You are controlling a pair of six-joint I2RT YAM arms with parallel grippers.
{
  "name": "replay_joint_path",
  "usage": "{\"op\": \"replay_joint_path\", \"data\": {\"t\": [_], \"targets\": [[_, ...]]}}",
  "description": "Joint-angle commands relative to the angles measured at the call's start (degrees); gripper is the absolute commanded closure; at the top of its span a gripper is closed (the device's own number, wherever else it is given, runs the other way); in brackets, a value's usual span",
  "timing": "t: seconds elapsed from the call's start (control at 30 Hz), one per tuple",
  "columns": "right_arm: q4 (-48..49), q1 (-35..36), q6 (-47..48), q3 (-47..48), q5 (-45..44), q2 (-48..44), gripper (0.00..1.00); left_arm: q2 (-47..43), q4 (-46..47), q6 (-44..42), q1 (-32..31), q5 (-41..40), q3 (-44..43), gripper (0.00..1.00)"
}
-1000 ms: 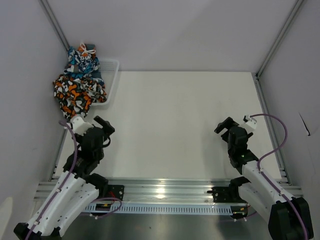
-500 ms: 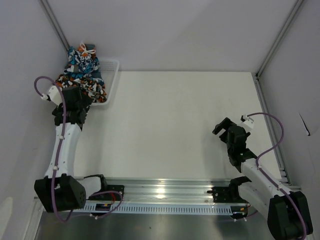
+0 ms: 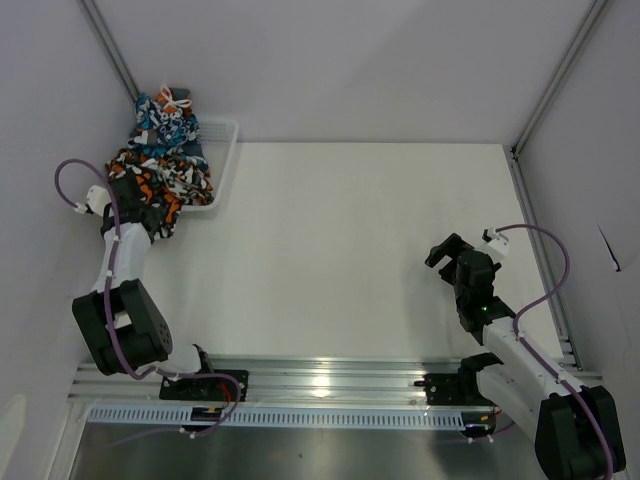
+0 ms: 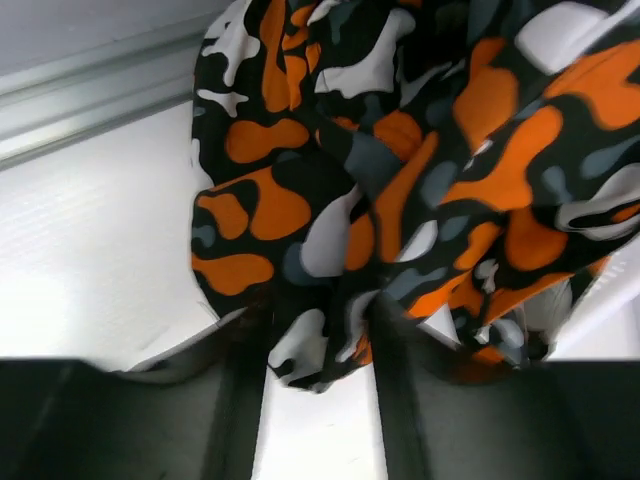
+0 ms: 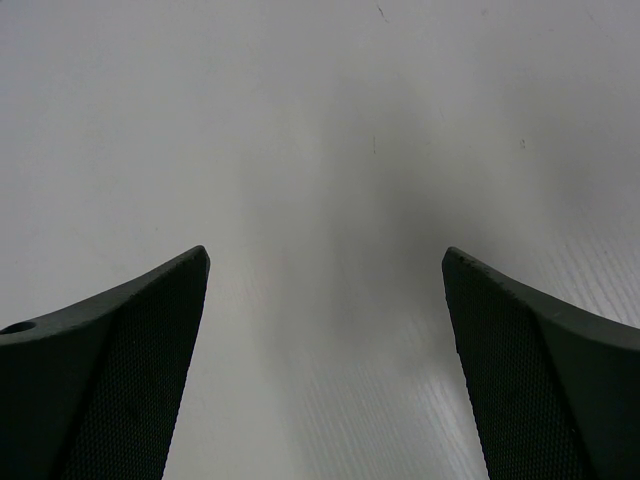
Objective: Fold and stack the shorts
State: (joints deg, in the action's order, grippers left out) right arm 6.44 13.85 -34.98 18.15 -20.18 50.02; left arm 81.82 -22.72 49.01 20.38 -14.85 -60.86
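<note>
The orange, black, grey and white camouflage shorts (image 3: 160,183) hang over the near end of the white mesh basket (image 3: 229,140). The blue-teal cartoon-print shorts (image 3: 165,118) lie behind them in the basket. My left gripper (image 3: 148,207) reaches into the lower edge of the camouflage shorts. In the left wrist view its fingers (image 4: 245,345) stand close together, and a hanging fold of the camouflage shorts (image 4: 330,250) lies between them, not yet pinched, at the gripper (image 4: 315,325). My right gripper (image 3: 446,254) hovers open over bare table at the right, with nothing between its fingers (image 5: 150,330).
The basket sits in the far left corner against the enclosure's wall and a metal frame post (image 3: 110,50). White tabletop (image 3: 370,240) spreads between the arms. An aluminium rail (image 3: 330,380) runs along the near edge.
My left arm swung from the near left up to the basket, and its jaws went from wide open to partly open, still closing on the camouflage fabric. The right arm barely moved.
</note>
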Motion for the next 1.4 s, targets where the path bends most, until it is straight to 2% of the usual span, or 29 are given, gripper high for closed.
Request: {"op": "replay_joint_path", "data": {"t": [0.0, 0.03, 0.07, 0.17, 0.33, 0.47, 0.6, 0.67, 0.73, 0.9, 1.1, 1.17, 1.2, 1.23, 1.27, 1.37], "targets": [[1.5, -0.2, -0.3, 2.0, 0.0, -0.8, 0.01, -0.2, 4.9, 2.9, 1.5, 4.8, -0.3, 0.78], [1.5, -0.2, -0.3, 2.0, 0.0, -0.8, 0.01, -0.2, 5.0, 3.2, 1.8, 5.1, -0.2, 0.92], [1.4, -0.2, -0.3, 2.0, 0.0, -0.8, 0.0, 0.0, 5.1, 3.4, 1.9, 5.6, -0.1, 1.0], [1.6, -0.3, -0.3, 2.0, 0.1, -0.8, 0.01, -1.4, 5.6, 1.5, 1.6, 9.4, -1.2, 1.0], [1.8, -0.2, 0.0, 2.2, 0.2, -0.8, 0.01, -5.8, 0.1, -5.3, -7.5, 6.6, -10.0, 1.0], [1.7, -0.3, 0.1, 2.2, 0.2, -0.9, 0.0, -6.6, -8.3, -12.4, -16.9, 2.8, -24.6, 1.0], [2.0, -0.2, 0.2, 2.2, 0.7, -0.7, 0.01, -8.4, -14.0, -17.5, -28.1, -4.8, -36.3, 1.0], [2.0, -0.3, 0.4, 2.2, 0.8, -0.6, 0.01, -9.7, -15.5, -18.9, -30.0, -6.2, -40.9, 1.0], [2.0, -0.3, 0.4, 2.3, 0.8, -0.5, 0.01, -11.8, -16.0, -19.3, -31.9, -5.1, -43.4, 1.0], [2.2, -0.2, 0.4, 2.4, 1.1, -0.4, 0.0, -17.3, -13.2, -17.6, -35.3, 4.6, -43.5, 1.0], [2.5, -0.2, 0.7, 2.4, 2.0, 0.3, 0.0, -20.8, -10.4, -18.1, -36.6, 6.1, -40.0, 0.99], [2.6, -0.2, 0.7, 2.6, 2.3, 0.7, 0.01, -20.9, -11.4, -17.6, -36.6, 4.9, -34.6, 0.88], [2.6, -0.3, 0.7, 2.7, 2.5, 1.0, 0.01, -20.9, -11.5, -17.4, -36.6, 4.6, -32.7, 0.78], [2.6, -0.3, 0.6, 2.9, 2.7, 1.4, 0.01, -20.8, -11.3, -17.1, -36.6, 3.9, -28.3, 0.65], [2.5, -0.3, 0.7, 3.0, 2.9, 1.7, 0.01, -20.7, -10.6, -16.6, -36.6, 3.6, -23.7, 0.46], [2.3, -0.2, 0.7, 3.2, 2.9, 1.9, 0.01, -18.1, -9.2, -16.6, -36.6, 3.0, -14.5, 0.3]]}}
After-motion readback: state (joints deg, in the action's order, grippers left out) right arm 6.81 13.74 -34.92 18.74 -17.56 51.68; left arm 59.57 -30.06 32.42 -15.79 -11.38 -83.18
